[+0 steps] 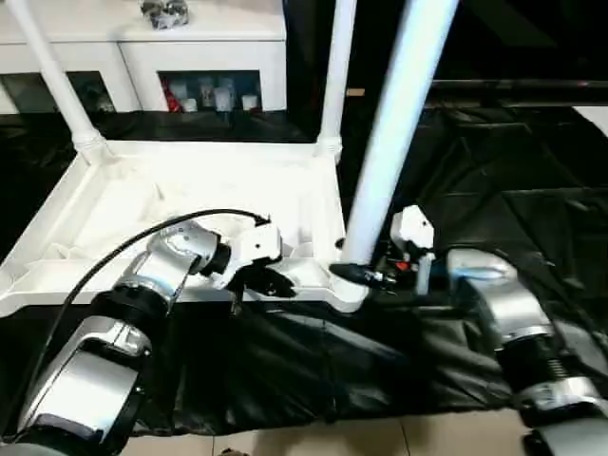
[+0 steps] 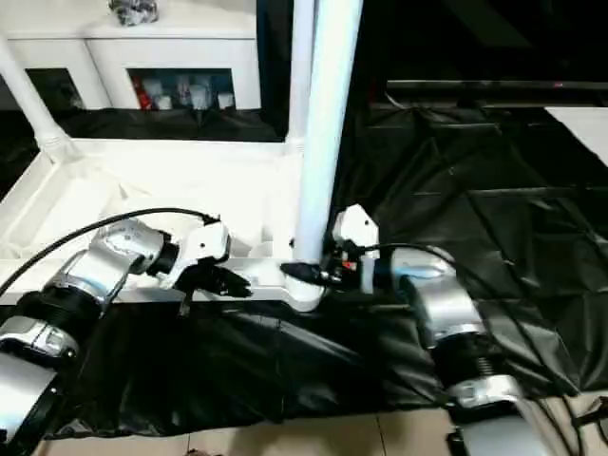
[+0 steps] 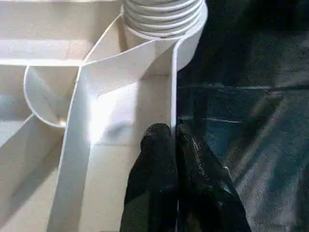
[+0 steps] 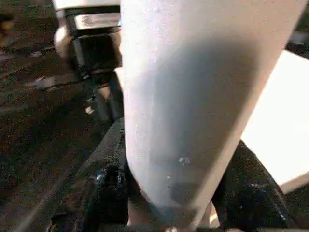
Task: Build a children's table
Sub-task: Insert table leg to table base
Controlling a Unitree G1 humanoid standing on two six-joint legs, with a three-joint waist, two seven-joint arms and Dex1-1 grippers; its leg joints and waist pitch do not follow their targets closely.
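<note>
The white table top [image 1: 190, 204] lies upside down on black sheeting [image 1: 494, 180], with two legs [image 1: 334, 76] standing in its far corners. The right gripper [image 1: 356, 274] squeezes a third leg [image 1: 394, 133] at the near corner. The left gripper [image 3: 173, 137] pinches the rim [image 3: 173, 87], fingers closed.

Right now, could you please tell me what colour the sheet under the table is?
Black: the sheet is glossy and creased, clearest in the right eye view.

One upturned white tabletop [image 1: 123, 204]; three white legs [image 1: 394, 133] standing in its corner sockets; two black-fingered tools [image 1: 275, 282]; one white cabinet [image 1: 204, 43].
</note>
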